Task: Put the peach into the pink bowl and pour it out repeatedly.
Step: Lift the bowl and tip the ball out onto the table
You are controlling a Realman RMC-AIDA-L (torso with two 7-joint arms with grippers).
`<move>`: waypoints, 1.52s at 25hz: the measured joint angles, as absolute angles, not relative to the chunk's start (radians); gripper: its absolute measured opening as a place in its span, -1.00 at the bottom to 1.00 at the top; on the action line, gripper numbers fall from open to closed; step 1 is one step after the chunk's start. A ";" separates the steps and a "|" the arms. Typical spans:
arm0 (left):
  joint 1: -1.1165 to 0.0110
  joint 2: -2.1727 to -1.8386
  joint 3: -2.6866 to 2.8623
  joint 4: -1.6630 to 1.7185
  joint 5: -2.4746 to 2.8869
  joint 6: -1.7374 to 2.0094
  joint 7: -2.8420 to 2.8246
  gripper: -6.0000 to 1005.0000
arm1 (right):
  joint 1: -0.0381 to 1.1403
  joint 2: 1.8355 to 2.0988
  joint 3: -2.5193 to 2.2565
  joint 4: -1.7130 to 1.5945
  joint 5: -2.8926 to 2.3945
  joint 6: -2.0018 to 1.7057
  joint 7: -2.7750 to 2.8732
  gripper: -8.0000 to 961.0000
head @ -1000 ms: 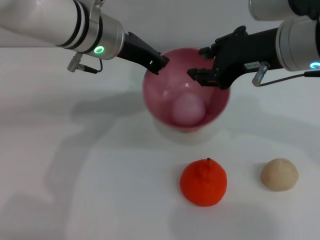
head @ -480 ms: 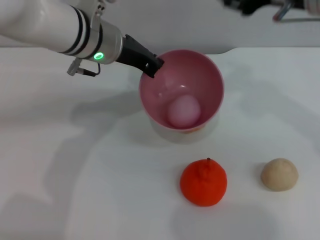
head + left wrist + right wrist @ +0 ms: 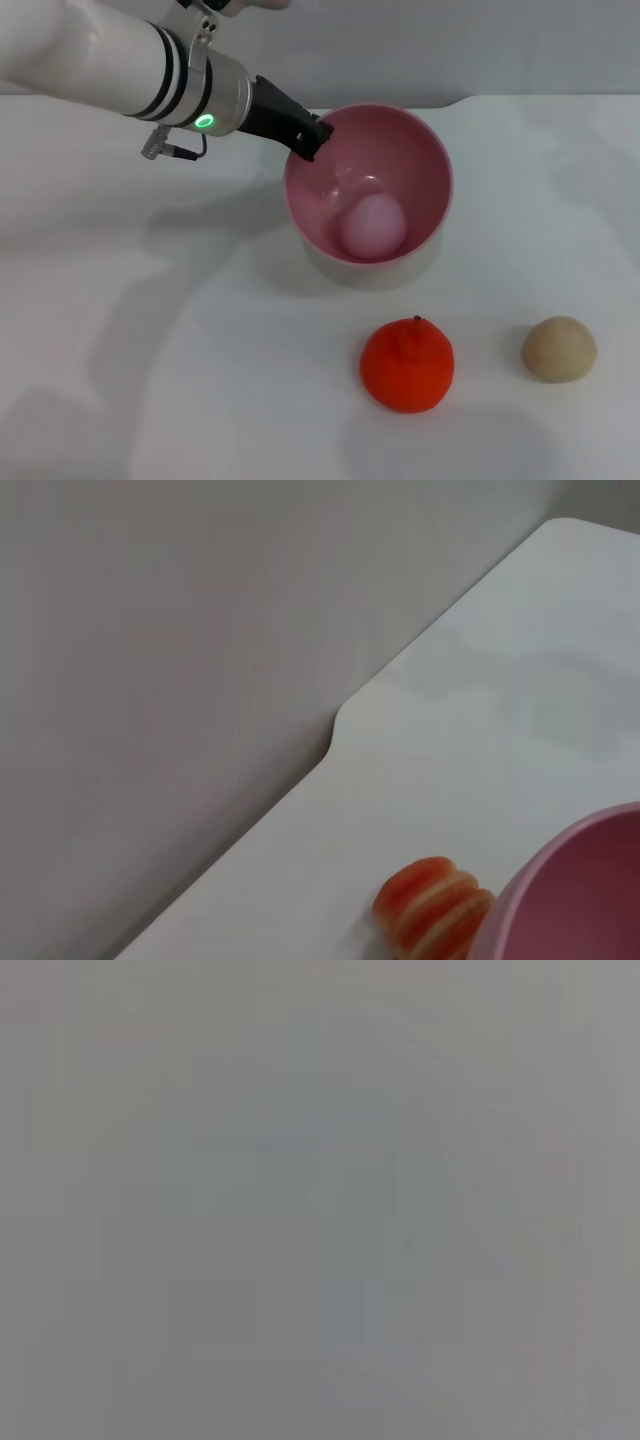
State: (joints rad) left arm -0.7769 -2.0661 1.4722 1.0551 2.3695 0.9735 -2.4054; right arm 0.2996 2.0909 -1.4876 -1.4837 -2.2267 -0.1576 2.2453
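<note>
Peach (image 3: 372,226) sits in pink bowl (image 3: 425,170), left gripper (image 3: 312,137) fingers clamped on its rim, tips partly hidden

My left gripper (image 3: 312,133) blocks the pink bowl's (image 3: 425,165) far-left rim; its right side stands open.

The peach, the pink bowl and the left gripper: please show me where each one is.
peach (image 3: 372,226), head view, middle of its pale round surface.
pink bowl (image 3: 432,160), head view, far right rim.
left gripper (image 3: 312,135), head view, black fingertips at the bowl's rim.
</note>
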 joint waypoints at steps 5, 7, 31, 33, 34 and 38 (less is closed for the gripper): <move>-0.775 -2.068 1.478 1.049 2.367 0.961 -2.412 -0.90 | 0.267 2.090 -1.563 -1.410 -2.165 0.135 2.306 -0.06; -0.775 -2.068 1.479 1.043 2.366 0.957 -2.413 -0.90 | 0.264 2.089 -1.579 -1.378 -2.208 0.212 2.393 -0.06; -0.793 -2.069 1.536 1.041 2.309 0.882 -2.399 -0.90 | 0.237 2.070 -1.673 -0.945 -2.683 0.874 2.957 -0.06; -0.793 -2.070 1.620 1.079 2.290 0.803 -2.398 -0.90 | 0.227 2.070 -1.658 -0.926 -2.681 0.887 2.957 -0.06; -0.782 -2.070 1.684 1.112 2.282 0.747 -2.398 -0.90 | 0.221 2.071 -1.647 -0.917 -2.680 0.892 2.957 -0.06; -0.733 -2.071 1.831 1.176 2.278 0.560 -2.382 -0.90 | 0.193 2.072 -1.612 -0.891 -2.680 0.894 2.957 -0.06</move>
State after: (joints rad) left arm -0.7328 -2.0707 1.8306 1.1763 2.2783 0.5595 -2.3822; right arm 0.1929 2.0720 -1.6116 -0.8912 -2.6796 0.8944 2.9567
